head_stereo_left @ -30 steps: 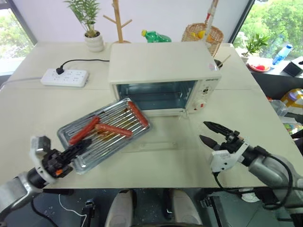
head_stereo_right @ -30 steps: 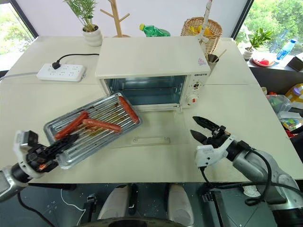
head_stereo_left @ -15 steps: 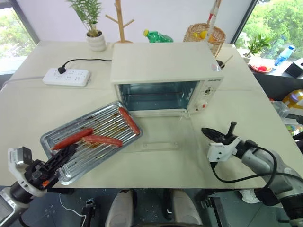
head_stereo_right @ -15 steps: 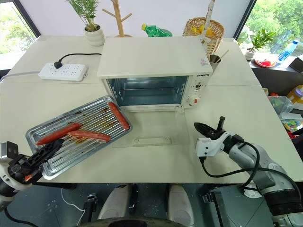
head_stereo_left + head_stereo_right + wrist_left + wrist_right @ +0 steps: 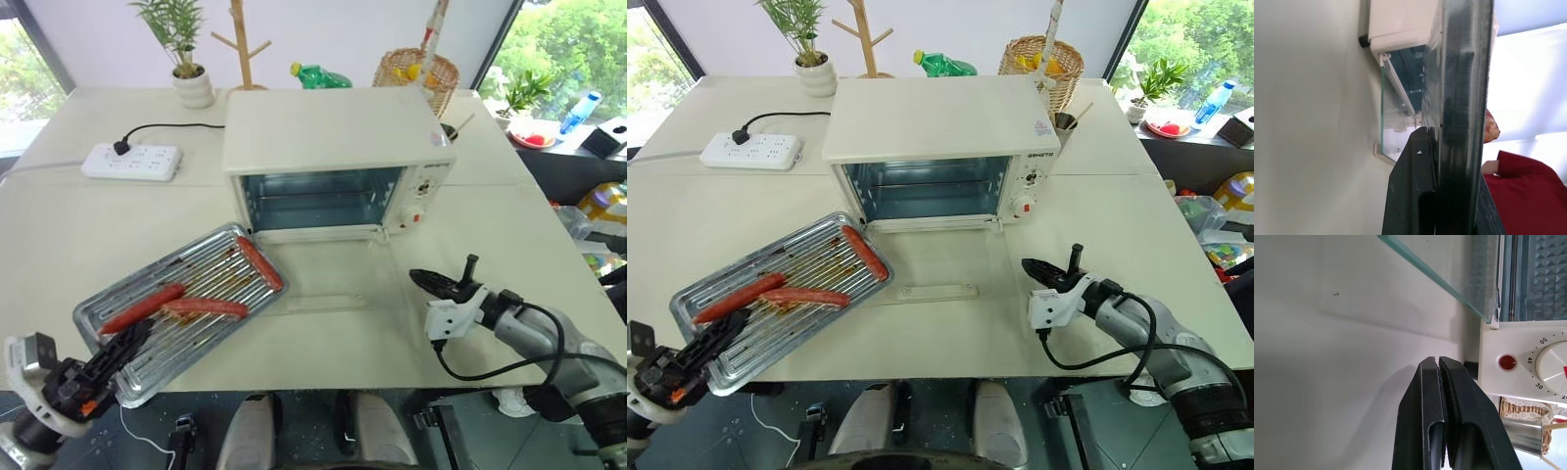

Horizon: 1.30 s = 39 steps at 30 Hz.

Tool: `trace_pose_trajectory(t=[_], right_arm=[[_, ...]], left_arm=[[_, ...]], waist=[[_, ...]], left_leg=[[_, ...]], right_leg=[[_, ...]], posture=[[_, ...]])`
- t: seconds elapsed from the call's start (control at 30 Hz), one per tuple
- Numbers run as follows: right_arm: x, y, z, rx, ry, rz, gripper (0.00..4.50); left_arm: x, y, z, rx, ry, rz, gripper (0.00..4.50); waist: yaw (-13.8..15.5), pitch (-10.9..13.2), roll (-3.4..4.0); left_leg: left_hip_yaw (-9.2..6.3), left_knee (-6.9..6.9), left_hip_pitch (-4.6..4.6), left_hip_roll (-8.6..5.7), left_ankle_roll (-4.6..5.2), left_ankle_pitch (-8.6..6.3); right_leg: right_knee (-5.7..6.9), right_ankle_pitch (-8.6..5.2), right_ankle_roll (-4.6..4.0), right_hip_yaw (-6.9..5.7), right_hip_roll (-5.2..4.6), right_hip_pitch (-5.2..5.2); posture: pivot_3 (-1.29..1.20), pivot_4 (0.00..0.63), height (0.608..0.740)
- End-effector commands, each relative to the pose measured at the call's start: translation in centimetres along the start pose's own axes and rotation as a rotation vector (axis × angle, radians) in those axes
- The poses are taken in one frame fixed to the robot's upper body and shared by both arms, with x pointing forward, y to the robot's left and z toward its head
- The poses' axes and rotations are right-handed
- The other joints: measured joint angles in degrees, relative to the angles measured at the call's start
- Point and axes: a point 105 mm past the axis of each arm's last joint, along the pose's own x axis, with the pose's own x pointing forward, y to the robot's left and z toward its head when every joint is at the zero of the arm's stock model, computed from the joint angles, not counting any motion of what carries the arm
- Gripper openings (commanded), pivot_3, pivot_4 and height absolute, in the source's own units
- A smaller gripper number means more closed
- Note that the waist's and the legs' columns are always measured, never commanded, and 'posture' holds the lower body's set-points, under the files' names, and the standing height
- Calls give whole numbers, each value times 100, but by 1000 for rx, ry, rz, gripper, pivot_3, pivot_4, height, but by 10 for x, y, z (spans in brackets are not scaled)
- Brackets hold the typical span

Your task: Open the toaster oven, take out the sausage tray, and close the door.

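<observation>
The cream toaster oven stands mid-table. Its glass door lies folded down flat on the table, and the bar handle faces me. The silver sausage tray carries three sausages. It is held in the air outside the oven at the front left, with its near corner past the table edge. My left gripper is shut on that corner; the left wrist view shows the tray edge-on between the fingers. My right gripper is shut and holds nothing. It hovers low over the table, right of the door, and in the right wrist view its tips point toward the oven's red light.
A white power strip with a black cable lies at the back left. Along the far edge are a potted plant, a wooden stand, a green bottle and a wicker basket. A cup of utensils stands beside the oven.
My left gripper has drawn the sausage tray back and left, toward the table's front edge. My right gripper has gone from open to shut and sunk a little.
</observation>
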Motion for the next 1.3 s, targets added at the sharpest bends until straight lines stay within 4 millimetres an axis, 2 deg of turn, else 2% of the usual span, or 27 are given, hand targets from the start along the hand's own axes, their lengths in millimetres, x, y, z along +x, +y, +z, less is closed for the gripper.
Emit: trace_pose_trajectory(t=[0.03, 0.2, 0.4, 0.6, 0.9, 1.07, 1.17, 1.3], right_arm=[[4, 0, 4, -11, -27, 2, 80], [12, -2, 10, -17, -60, 1, 80], [22, -3, 30, -31, -138, 8, 80], [28, -21, 47, -36, -194, -41, 80], [21, -65, 40, -53, -154, -175, 80], [21, -62, 36, -63, -142, -154, 80], [23, -63, 36, -64, -143, -162, 80], [26, -81, 37, -72, -143, -231, 80]], left_arm=[[-10, -17, 8, 57, -54, -42, 0], [-24, -16, 18, 73, -114, -9, 0], [-17, -15, 39, 109, -177, -15, 0], [-12, -15, 52, 120, -195, -14, 0], [-24, -9, 71, 104, -211, 38, 0], [-33, -9, 81, 100, -249, 52, 0], [-36, -6, 79, 88, -253, 60, 0], [-34, -3, 69, 71, -224, 64, 0]], waist=[[-12, -2, -2], [-41, -8, -15], [-38, -21, -36], [-68, -24, -40], [-51, -18, -30], [4, -19, -32], [-4, -18, -31], [-23, -18, -30]], left_leg=[[0, 0, 1, 0, 0, 0], [-1, 0, 2, 3, 0, -1], [-5, 1, 6, 5, 0, -1], [-2, -3, 5, 12, -1, -2], [-1, -15, 5, 25, 1, -3], [-4, -14, 4, 15, -1, -4], [0, -12, 1, 4, -14, -12], [5, -3, -1, 4, -26, -19]], right_leg=[[-1, 0, 0, 0, 0, 0], [-1, 0, 0, 0, 3, -7], [-2, 0, 0, -2, 6, -18], [2, 1, -1, -2, 11, 1], [8, 2, -2, -2, 28, -16], [-2, 2, -2, -7, 12, -28], [-6, 2, -3, -7, -7, -29], [-12, 2, -3, -3, -13, -24]], posture=[[0, 150, 740], [0, 150, 740], [0, 150, 740], [0, 150, 740], [0, 150, 740], [0, 150, 740], [0, 150, 740], [0, 150, 740]])
